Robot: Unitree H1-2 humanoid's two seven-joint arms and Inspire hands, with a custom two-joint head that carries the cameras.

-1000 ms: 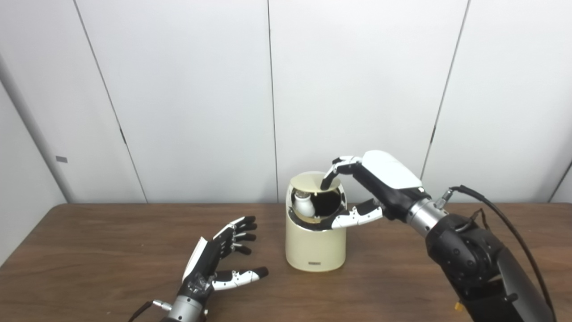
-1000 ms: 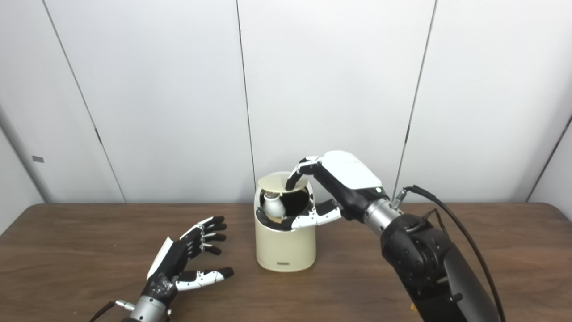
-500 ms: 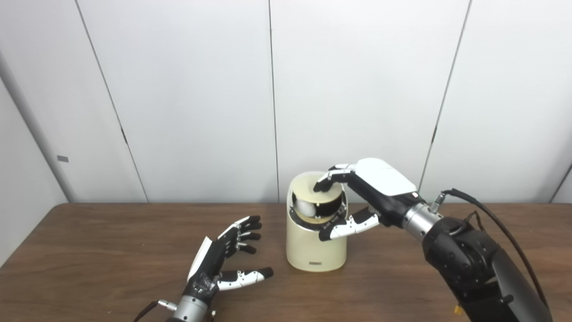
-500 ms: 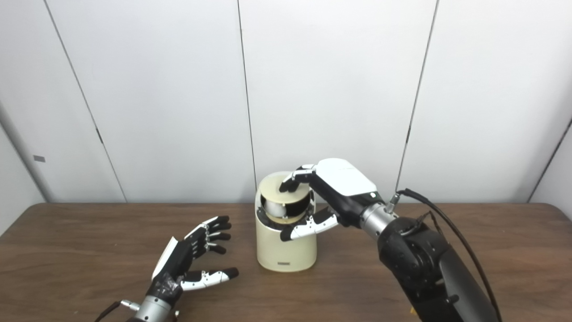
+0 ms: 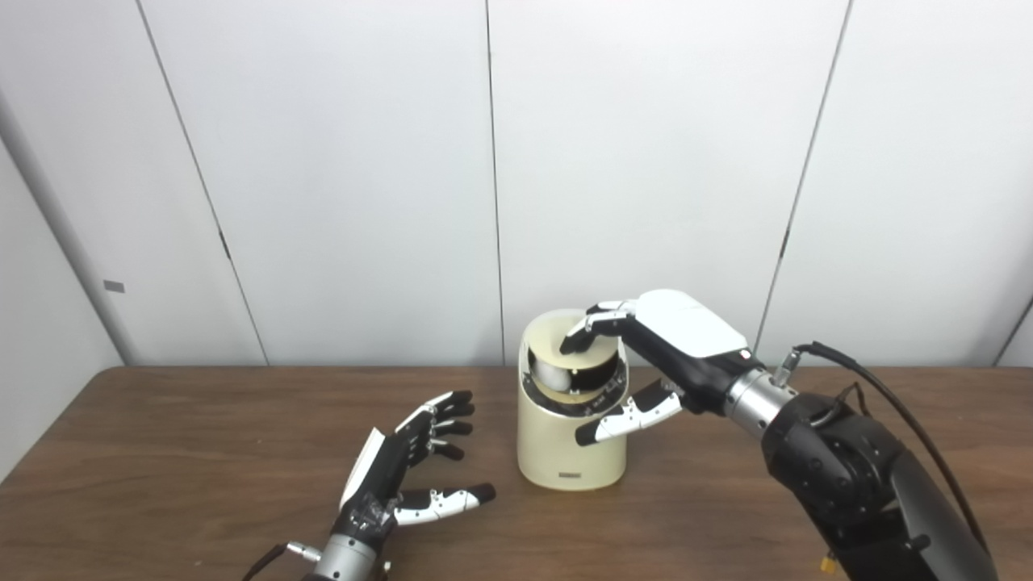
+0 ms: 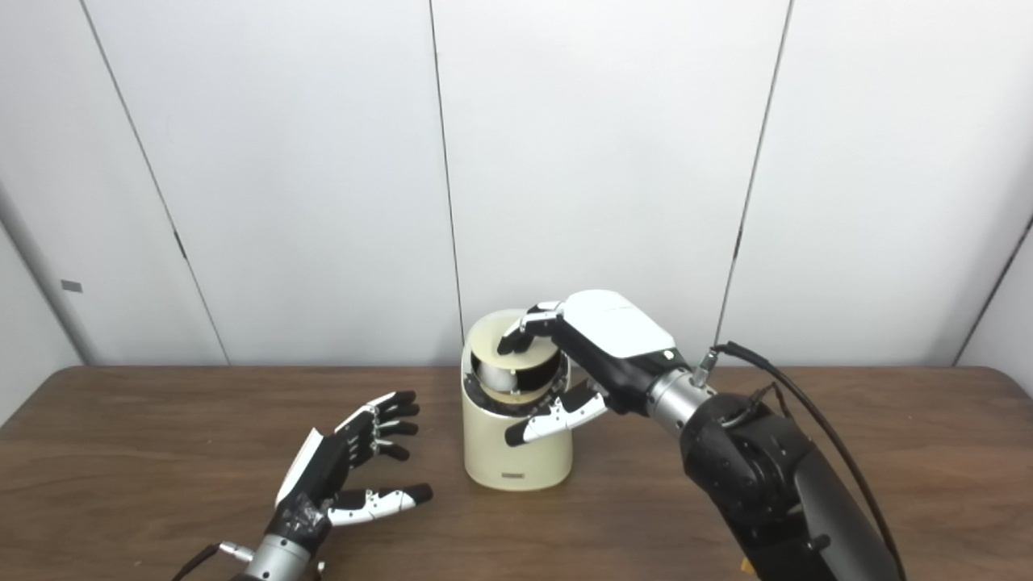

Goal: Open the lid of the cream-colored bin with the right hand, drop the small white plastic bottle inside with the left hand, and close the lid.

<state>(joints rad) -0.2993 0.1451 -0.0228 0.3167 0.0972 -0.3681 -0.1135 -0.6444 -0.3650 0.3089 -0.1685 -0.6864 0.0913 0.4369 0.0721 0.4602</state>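
Two hands are in view, and only the right hand [image 5: 646,355] is at work. Its curled fingertips [image 5: 575,340] press on top of the round cream lid [image 5: 557,336] while its thumb hangs in front of the bin wall without gripping; it pinches nothing, it only pushes. That placement suits the closing step: the lid is tilted, raised at the front, leaving a dark gap under the fingertips, so pressure from above would likely bring it down flat.

Under the fingers, inside that gap, the small white plastic bottle [image 5: 551,374] shows as a pale rounded shape. It sits within the cream-colored cylindrical bin [image 5: 569,448], so the drop looks done. Too little of it shows to say which way its long axis runs or where its neck points.

Well off to the far side of the bin from the right arm, the left hand [image 5: 399,476] rests low over the brown wooden table [image 5: 161,452], fingers spread, palm turned toward the bin and holding nothing, seemingly kept clear of the closing lid.
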